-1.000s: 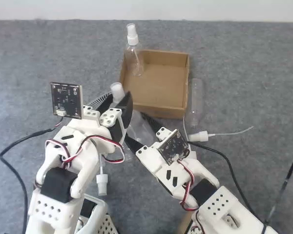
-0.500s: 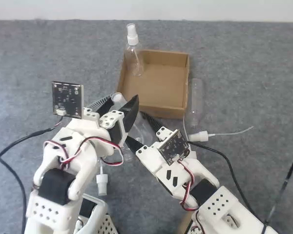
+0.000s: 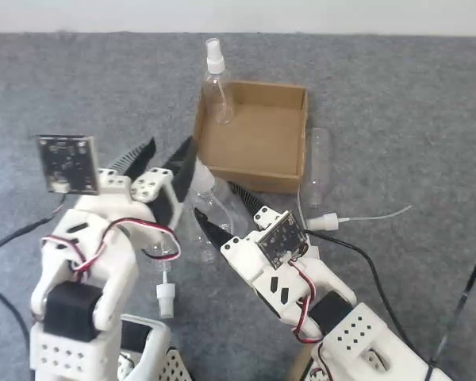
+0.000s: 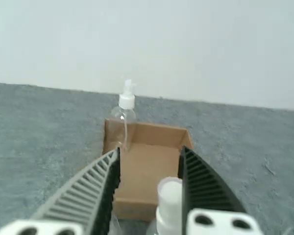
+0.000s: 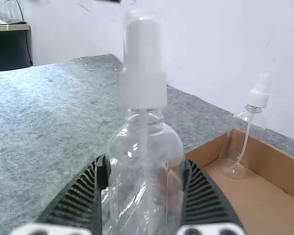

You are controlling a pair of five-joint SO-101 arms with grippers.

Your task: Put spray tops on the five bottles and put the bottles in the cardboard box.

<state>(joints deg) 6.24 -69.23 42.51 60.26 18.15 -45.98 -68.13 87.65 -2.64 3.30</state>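
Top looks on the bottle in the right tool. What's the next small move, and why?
Probably lift the right tool and carry the held bottle toward the cardboard box. Its spray top looks seated on the neck, the left tool is open rather than clamped on it, and the box has bare floor beside the capped bottle standing inside.

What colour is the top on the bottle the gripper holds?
White: the plastic spray top on the clear bottle, best in the right wrist view.
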